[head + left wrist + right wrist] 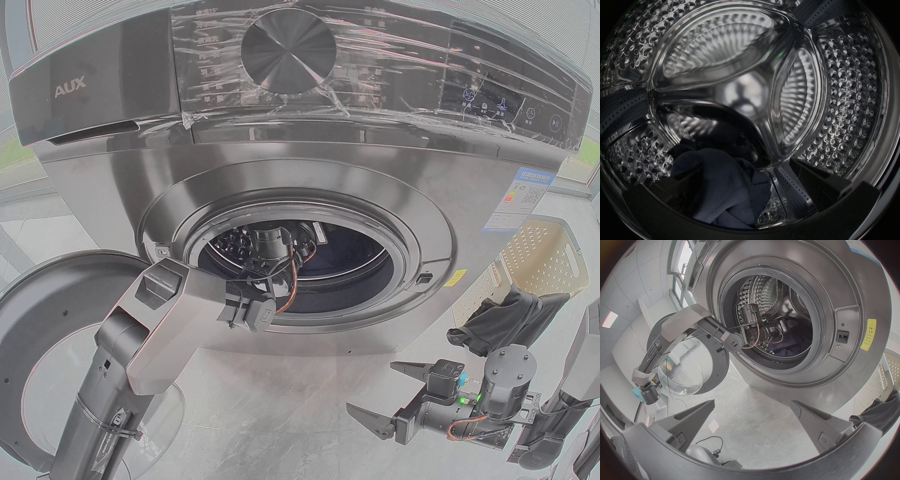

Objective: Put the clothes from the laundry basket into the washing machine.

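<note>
- One washing machine [300, 162] stands before me, a front loader, its round port uncovered
- One door [56, 312] hangs swung out on my left side of the port
- One laundry basket [550, 256], pale and perforated, stands just beside the machine on my right
- One dark garment [506, 319] lies draped over the basket's near rim, part of it hanging outside
- One dark blue garment [722, 187] lies crumpled on the bottom of the drum [850, 93], inside the machine
- Left gripper [728, 175]: reached through the port into the drum, near the blue garment; jaws released, fingers spread to either side of the cloth; contact with it cannot be determined
- Right gripper [372, 387]: outside the machine, over the grey floor [281, 406] in front of it, near the basket; jaws released, nothing between them
</note>
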Tool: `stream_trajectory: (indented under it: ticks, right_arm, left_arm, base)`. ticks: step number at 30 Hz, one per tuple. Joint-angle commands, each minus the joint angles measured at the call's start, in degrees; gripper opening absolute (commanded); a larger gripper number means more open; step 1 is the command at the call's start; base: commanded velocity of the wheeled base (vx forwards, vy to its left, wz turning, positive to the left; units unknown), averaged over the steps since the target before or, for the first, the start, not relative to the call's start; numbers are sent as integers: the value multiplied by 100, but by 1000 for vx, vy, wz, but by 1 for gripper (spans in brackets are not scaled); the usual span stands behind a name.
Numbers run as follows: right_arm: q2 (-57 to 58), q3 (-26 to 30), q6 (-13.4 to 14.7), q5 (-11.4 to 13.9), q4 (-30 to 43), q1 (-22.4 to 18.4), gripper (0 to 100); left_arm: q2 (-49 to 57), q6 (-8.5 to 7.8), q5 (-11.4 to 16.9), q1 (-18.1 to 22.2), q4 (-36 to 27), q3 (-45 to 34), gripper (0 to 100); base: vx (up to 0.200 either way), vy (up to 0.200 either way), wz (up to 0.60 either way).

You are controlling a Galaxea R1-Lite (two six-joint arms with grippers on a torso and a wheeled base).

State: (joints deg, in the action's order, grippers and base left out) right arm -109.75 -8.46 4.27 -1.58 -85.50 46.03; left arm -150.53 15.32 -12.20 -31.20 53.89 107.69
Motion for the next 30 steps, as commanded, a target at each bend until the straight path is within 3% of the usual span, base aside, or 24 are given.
stream_trajectory:
  ticks: [1,3,7,10,16,20,30]
  right_arm:
    - [-11,-7,22,0,8,2,100]
    - [-2,-7,22,0,-1,2,100]
    - [6,11,22,-9,8,2,100]
    - [24,55,30,-9,8,-6,100]
    - [68,143,48,44,-1,-94,100]
    - [393,398,66,18,-1,-24,100]
    - [1527,846,136,-35,34,-358,100]
  left_arm:
    - [270,-56,-1,-62,-37,-767,100]
    - [489,-73,-1,-115,-46,-1189,100]
    - [1061,-574,69,-238,183,-2367,100]
    - [1456,-715,139,-405,534,-3237,100]
    - [2186,-715,333,-1002,1413,-5100,100]
    - [2792,-689,684,-1433,2327,-6542,100]
    - [4585,-680,675,-1741,2679,-8616,100]
  base:
    - [0,0,0]
    - [0,0,0]
    - [0,0,0]
    - [0,0,0]
    - [0,0,0]
    - [0,0,0]
    - [0,0,0]
